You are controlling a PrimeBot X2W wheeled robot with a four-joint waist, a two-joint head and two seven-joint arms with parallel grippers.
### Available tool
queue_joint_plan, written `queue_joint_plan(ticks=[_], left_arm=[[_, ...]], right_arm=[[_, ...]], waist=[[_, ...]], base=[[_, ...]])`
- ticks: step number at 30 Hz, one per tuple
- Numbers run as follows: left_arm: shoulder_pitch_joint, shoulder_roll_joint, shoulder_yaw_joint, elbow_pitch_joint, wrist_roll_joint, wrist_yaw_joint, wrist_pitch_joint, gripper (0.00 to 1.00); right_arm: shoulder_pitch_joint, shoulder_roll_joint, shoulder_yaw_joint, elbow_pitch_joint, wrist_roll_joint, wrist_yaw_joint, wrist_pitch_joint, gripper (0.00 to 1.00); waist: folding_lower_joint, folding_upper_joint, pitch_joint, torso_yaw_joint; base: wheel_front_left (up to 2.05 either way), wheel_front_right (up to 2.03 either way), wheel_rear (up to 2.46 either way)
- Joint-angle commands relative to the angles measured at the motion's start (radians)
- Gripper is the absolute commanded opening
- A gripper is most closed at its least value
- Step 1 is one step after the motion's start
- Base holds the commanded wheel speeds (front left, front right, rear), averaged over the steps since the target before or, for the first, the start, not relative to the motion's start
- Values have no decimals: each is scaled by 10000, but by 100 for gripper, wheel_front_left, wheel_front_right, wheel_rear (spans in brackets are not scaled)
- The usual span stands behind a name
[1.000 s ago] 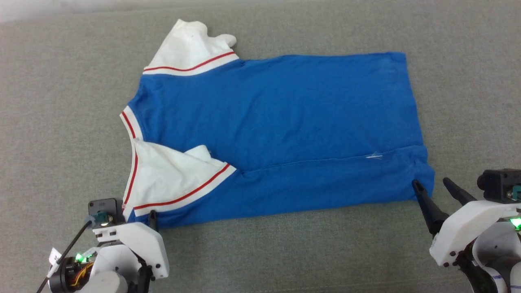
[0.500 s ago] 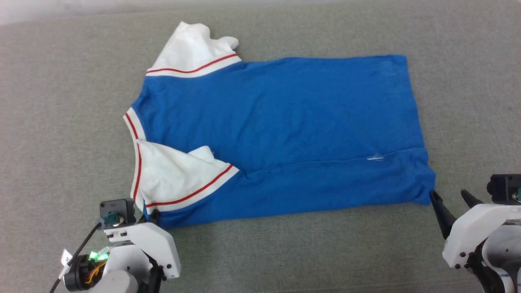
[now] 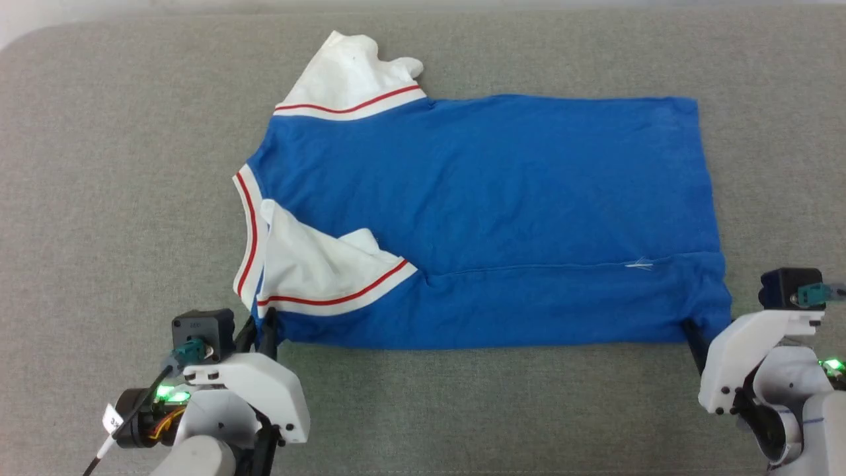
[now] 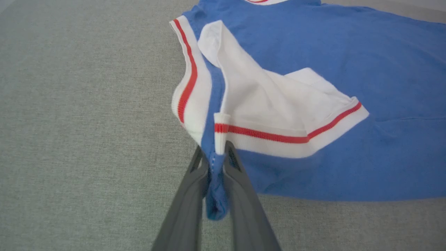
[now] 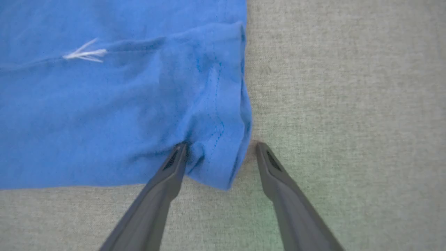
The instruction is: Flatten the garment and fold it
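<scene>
Pinching a fold of blue cloth right where the red-and-white striped trim ended, the left pincer (image 3: 262,329) was clenched on the near shoulder corner of the T-shirt (image 3: 489,192). From where I stood its two dark fingers (image 4: 188,195) pressed together with the bunched blue fabric squeezed between them. Over at the other near corner the right pincer (image 5: 221,146) stood released, jaws apart and straddling the hem corner (image 5: 223,167): one finger met the blue cloth, the other lay on the grey fabric surface (image 3: 132,165) just beside the edge. The royal-blue shirt lay spread flat on that surface, striped neckband (image 3: 248,218) toward the robot's left, hem toward its right. A long near strip was folded over, a white thread tuft (image 3: 638,266) sitting on its seam. The near white sleeve (image 3: 317,264) lay folded onto the blue body. Farther off, the other white sleeve (image 3: 350,73) stuck out crumpled past the far edge.
</scene>
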Motion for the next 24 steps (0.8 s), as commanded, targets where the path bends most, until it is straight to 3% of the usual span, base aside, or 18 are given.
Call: queue_joint_plan(ticks=[1,5,7,8,15,24], left_arm=[[-158,27,-50,-70,103,-44,-58,0],[-193,26,-112,21,83,-86,4,0],[-208,34,-116,125,58,-120,7,0],[-205,46,-109,196,31,-142,15,0],[25,338,-69,579,-164,-310,157,0],[811,714,-222,468,-643,-342,972,0]], right_arm=[[-212,49,1,336,-107,-11,-28,100],[-305,70,65,909,-285,-11,-138,100],[-332,76,112,1087,-251,-11,-207,9],[-343,62,103,1128,-237,-11,-262,0],[-55,-406,-32,871,-66,-11,-327,0],[1086,-905,-215,-442,346,-11,513,0]], waist=[[-2,0,123,64],[-2,0,255,78],[-2,0,280,64],[-2,0,275,54],[-2,0,-260,-88],[-2,0,-950,-180]], base=[[0,0,0],[0,0,0],[0,0,0],[0,0,0],[0,0,0],[0,0,0]])
